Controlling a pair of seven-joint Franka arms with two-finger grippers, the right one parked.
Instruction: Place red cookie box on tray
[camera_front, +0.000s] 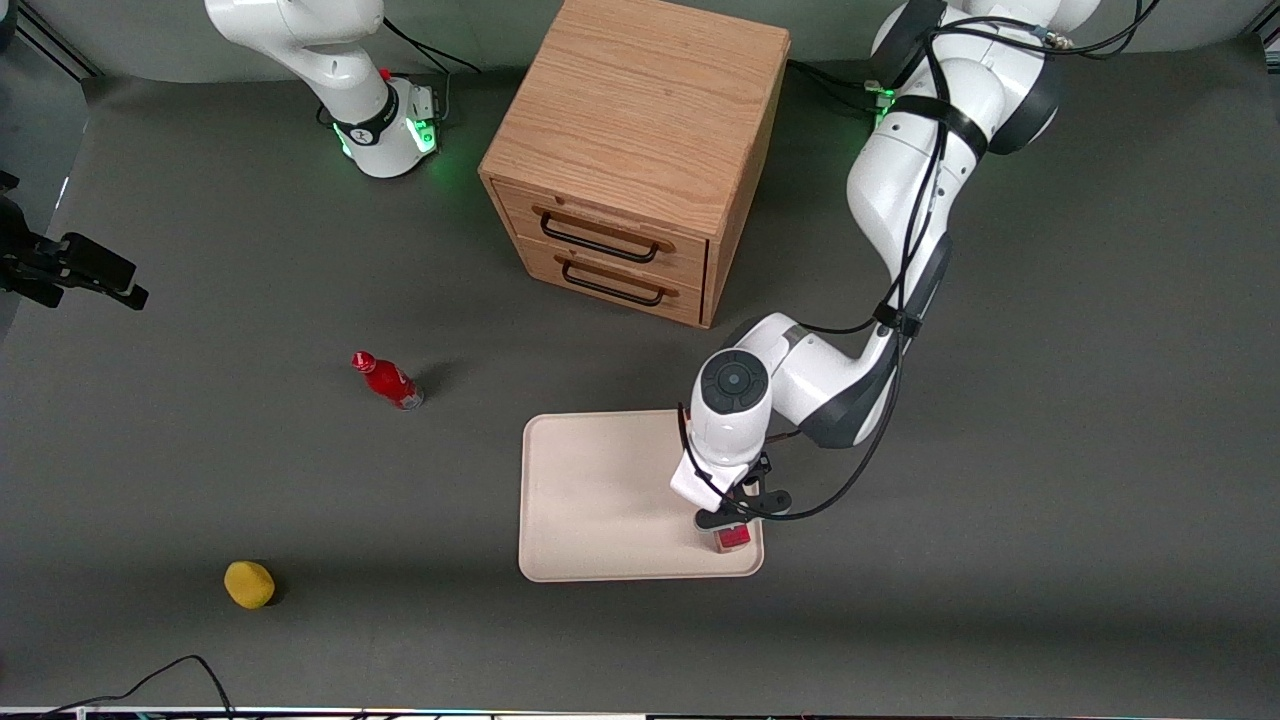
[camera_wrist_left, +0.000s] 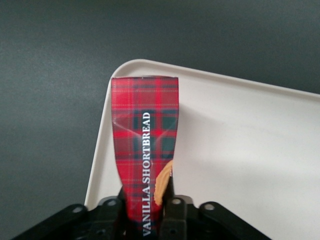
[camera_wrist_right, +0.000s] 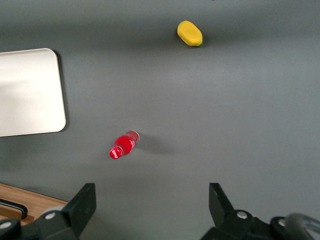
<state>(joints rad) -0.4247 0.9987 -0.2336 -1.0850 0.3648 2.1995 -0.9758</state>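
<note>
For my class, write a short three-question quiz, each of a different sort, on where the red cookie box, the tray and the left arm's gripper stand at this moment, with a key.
1. True or false: the red cookie box lies flat on the bare table, away from the tray.
2. Over which part of the tray does the gripper hang? A) its middle B) a corner nearer the front camera C) the edge nearest the wooden drawer cabinet
3. Fill in: the word after VANILLA on the box is ____.

Key: 1 false, the gripper holds it lengthwise over the tray; 2 B; 3 SHORTBREAD.
</note>
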